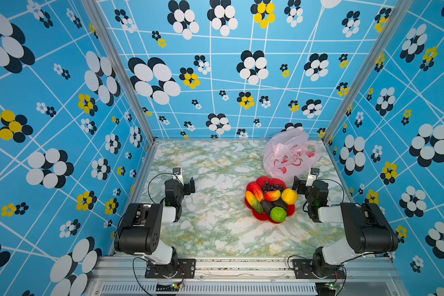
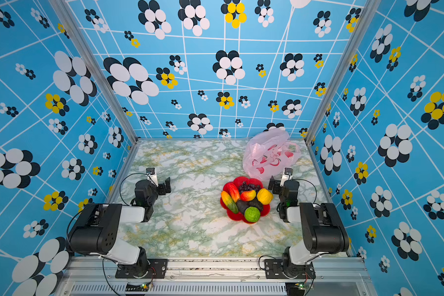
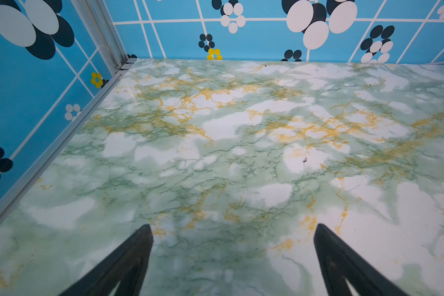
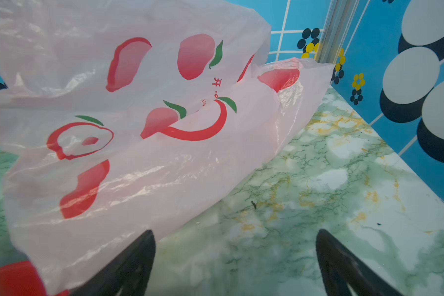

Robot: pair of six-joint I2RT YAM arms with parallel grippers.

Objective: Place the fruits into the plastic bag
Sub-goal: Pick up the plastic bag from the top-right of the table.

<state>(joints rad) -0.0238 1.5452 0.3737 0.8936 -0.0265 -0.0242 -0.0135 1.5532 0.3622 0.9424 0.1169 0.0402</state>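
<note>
Both arms were folded low at 6 o'clock, and I had nothing in either tool. The left tool (image 3: 232, 228) stood wide open over bare table (image 3: 215, 153), out at 9 o'clock from the table's middle, with only marble pattern between its fingers. The right tool (image 4: 235, 233) was spread just as wide and held nothing. It hovered just beside the plate (image 1: 261, 181), at the plate's 2 o'clock.

The fruits (image 1: 271, 200) were heaped on that red flower-shaped plate, which lay toward 3 o'clock from the table's middle. On the plate I read:
- the red fruit (image 1: 255, 189) at 10 o'clock
- the grapes (image 1: 272, 187) at 12
- the yellow fruit (image 1: 289, 196) at 2
- a red-yellow fruit (image 1: 272, 196) in the middle
- the long red-yellow-green fruit (image 1: 253, 202) at 8
- the dark avocados (image 1: 273, 205) just below centre
- the bumpy green ball (image 1: 278, 214) at 5

The plastic bag (image 1: 290, 153) sat puffed and crumpled at 1 o'clock on the table, close to the far right corner, in both top views. Its near edge came right up to the plate's far rim.

In the right wrist view the bag (image 4: 139, 128) filled most of the picture, pale pink with red printed fruit. One finger of the right tool stood in front of its edge, and I could not tell whether they touched.
</note>
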